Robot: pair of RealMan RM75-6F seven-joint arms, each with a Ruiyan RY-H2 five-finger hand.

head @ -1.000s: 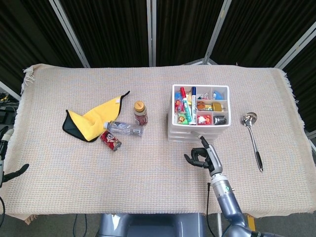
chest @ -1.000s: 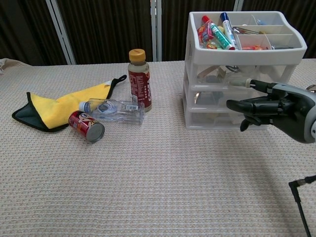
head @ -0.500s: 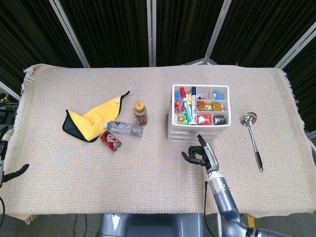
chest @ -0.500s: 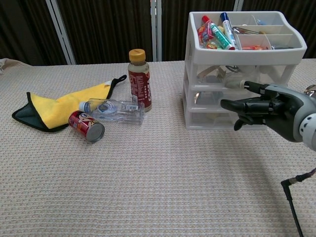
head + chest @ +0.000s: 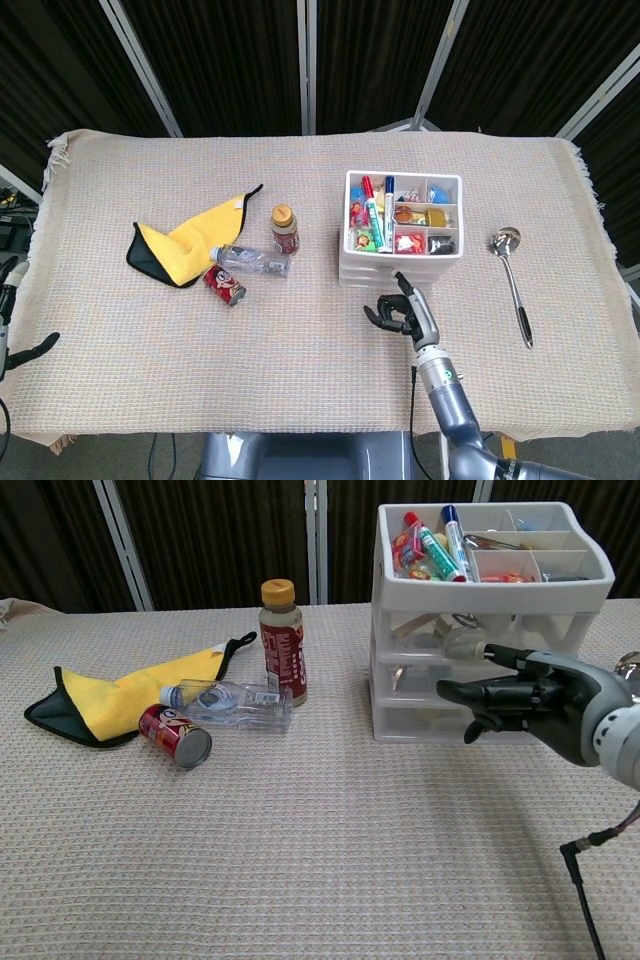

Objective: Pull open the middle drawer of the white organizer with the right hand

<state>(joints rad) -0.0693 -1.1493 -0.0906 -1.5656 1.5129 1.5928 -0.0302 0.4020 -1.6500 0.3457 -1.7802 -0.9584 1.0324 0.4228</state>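
3 drawers in the stack: the white organizer [image 5: 470, 670] sits right of centre on the table, its top tray packed with pens and small bits, and the middle drawer [image 5: 430, 682] looks shut from the chest view.
My right hand: right hand [image 5: 525, 702] is hanging in front of the drawer fronts, level with the middle and bottom ones; in the head view it shows as right hand [image 5: 403, 312] just off the organizer's near face.
My fingers: index finger stretched out toward the drawers and the others curled, index tip up near the drawer above, thumb lower and pointing left; honestly can't tell if any tip is actually hooked on the middle drawer or just touching it.
My left hand: left hand [image 5: 12, 330] is way off at the left edge, only partly in frame, so can't tell how it's set.
Left of the organizer: brown bottle [image 5: 282, 640] standing upright, clear bottle [image 5: 228, 702] lying on its side in front of it, red can [image 5: 175, 735] tipped over just beside that.
Further left: yellow cloth [image 5: 120, 695] with a black edge, crumpled flat.
Right side: ladle [image 5: 514, 280] lying flat, well apart from the organizer.
Underneath it all: woven tablecloth [image 5: 300, 860].
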